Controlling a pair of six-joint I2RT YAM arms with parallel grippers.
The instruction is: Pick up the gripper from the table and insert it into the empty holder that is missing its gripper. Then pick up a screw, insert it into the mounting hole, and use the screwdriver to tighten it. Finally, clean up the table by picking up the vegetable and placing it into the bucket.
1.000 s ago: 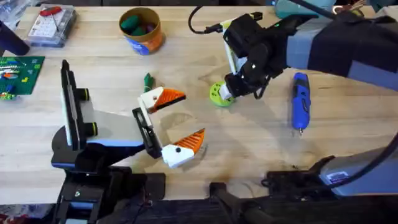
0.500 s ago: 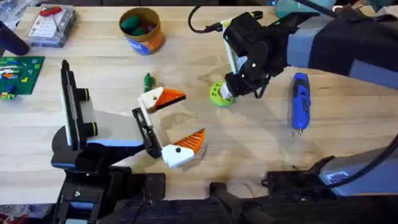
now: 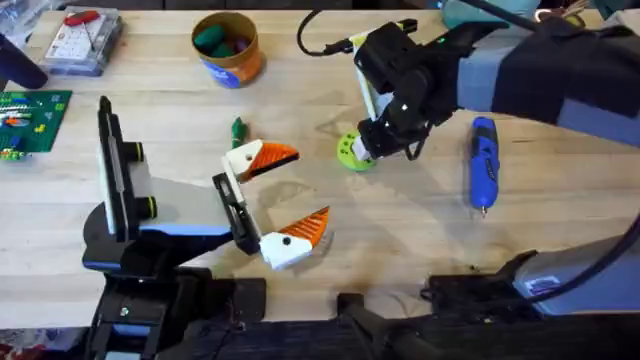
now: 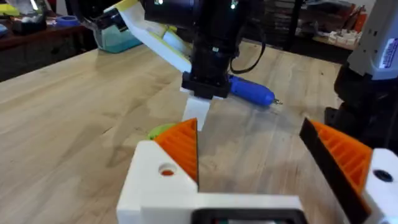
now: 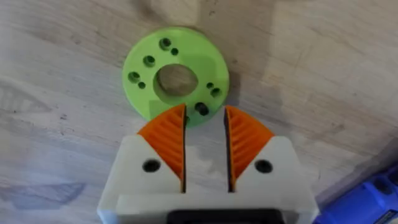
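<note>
My right gripper (image 3: 362,150) hangs just over a lime-green disc with holes (image 3: 349,152). In the right wrist view its orange pads (image 5: 166,134) stand a narrow gap apart, open, nothing between them, at the edge of the disc (image 5: 176,78). A dark spot fills one hole by the tips; I cannot tell if it is a screw. The blue screwdriver (image 3: 483,160) lies to the right of the disc. My left gripper (image 3: 312,184) stands wide open and empty at mid-table. The dark-green vegetable (image 3: 238,130) lies just behind it. The bucket (image 3: 226,48) stands at the back. The loose gripper and holder are out of view.
A clear plastic box (image 3: 80,40) with a red tool sits at the back left, a green circuit board (image 3: 30,118) at the left edge. Green toys lie in the bucket. A black cable (image 3: 320,35) loops behind the right arm.
The right gripper has edged slightly to the left over the green disc. The left arm and the loose objects have not moved.
</note>
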